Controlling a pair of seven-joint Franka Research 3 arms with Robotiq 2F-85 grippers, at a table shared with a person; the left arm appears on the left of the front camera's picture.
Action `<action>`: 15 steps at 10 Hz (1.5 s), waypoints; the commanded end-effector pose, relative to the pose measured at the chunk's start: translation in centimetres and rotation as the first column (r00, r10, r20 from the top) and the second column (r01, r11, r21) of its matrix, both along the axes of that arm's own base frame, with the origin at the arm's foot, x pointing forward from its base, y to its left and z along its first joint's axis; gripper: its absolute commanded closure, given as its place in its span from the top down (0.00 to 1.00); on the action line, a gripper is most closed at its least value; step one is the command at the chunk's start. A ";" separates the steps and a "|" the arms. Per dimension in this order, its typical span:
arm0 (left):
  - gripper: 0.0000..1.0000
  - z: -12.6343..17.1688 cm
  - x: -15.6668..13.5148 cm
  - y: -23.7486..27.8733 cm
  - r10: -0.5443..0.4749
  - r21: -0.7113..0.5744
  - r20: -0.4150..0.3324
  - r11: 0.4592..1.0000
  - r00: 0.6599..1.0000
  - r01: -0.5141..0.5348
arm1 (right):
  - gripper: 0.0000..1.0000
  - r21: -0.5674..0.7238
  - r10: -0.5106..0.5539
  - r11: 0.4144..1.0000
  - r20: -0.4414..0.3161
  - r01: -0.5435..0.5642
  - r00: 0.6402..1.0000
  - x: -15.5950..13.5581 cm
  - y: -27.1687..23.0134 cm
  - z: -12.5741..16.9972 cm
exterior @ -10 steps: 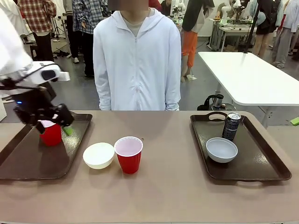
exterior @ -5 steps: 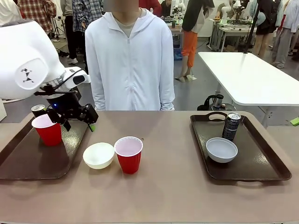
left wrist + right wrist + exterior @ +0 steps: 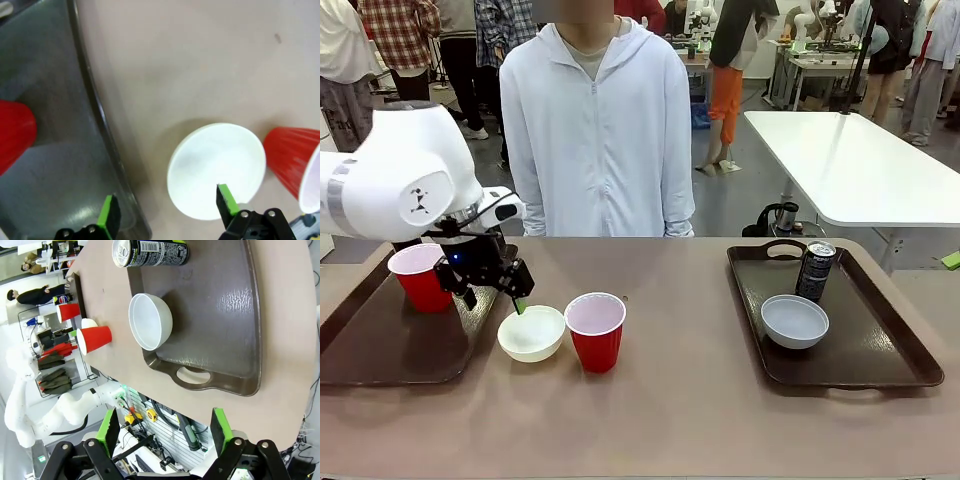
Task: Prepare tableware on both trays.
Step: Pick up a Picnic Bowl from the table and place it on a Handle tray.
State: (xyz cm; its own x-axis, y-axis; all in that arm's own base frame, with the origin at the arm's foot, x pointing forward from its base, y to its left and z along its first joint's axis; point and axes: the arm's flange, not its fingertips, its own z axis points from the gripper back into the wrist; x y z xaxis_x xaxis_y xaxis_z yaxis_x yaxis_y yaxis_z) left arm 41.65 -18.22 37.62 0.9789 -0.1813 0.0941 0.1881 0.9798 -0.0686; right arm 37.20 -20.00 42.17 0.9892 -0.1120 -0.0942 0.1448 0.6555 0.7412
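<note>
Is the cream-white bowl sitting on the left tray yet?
No, the cream-white bowl rests on the bare tabletop, between the left tray and a red cup.

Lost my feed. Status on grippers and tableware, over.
Left gripper open, empty, over cream-white bowl's rim, bowl on bare table. Right gripper open, empty, off to the side of dark brown plastic tray. Red plastic cup close beside bowl.

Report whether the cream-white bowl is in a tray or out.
Out: the cream-white bowl sits on bare tabletop, between the left tray's rim and a red cup.
</note>
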 end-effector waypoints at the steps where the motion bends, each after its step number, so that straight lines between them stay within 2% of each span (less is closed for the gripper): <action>1: 1.00 -1.8 0.9 0.0 -0.024 0.055 0.041 0.998 0.999 0.021 | 0.95 0.002 0.000 1.000 0.003 0.000 1.000 0.0 0.0 0.1; 3: 1.00 -3.3 1.7 -0.1 -0.050 0.042 0.055 0.998 0.997 0.048 | 0.95 0.002 0.000 1.000 0.003 0.000 1.000 0.0 0.0 0.1; 4: 0.44 -3.7 1.9 -0.2 -0.051 0.044 0.056 0.998 0.997 0.049 | 0.95 0.002 0.000 1.000 0.003 0.000 1.000 0.0 0.0 0.1; 5: 0.43 -4.1 1.9 -0.4 -0.058 0.046 0.055 0.997 0.997 0.056 | 0.95 0.002 0.000 1.000 0.003 0.000 1.000 0.0 0.0 0.1; 6: 0.00 -4.2 1.8 -0.5 -0.057 0.053 0.053 0.997 0.997 0.054 | 0.95 0.002 0.000 1.000 0.003 0.000 1.000 0.0 0.0 0.1; 8: 0.00 -4.1 1.9 -0.4 -0.044 0.066 0.060 0.997 0.997 0.040 | 0.95 0.002 0.000 1.000 0.003 0.000 1.000 0.0 0.0 0.1; 9: 0.16 -3.9 1.8 -0.3 -0.037 0.069 0.063 0.997 0.997 0.032 | 0.95 0.002 0.000 1.000 0.003 0.000 1.000 0.0 0.0 0.1; 11: 0.00 -3.6 1.8 -0.2 -0.027 0.079 0.063 0.997 0.998 0.022 | 0.95 0.002 0.000 1.000 0.003 0.000 1.000 0.0 0.0 0.1; 15: 0.00 -3.7 1.8 0.1 -0.009 0.085 0.057 0.996 0.998 0.004 | 0.95 0.002 0.000 1.000 0.003 0.000 1.000 0.0 0.0 0.1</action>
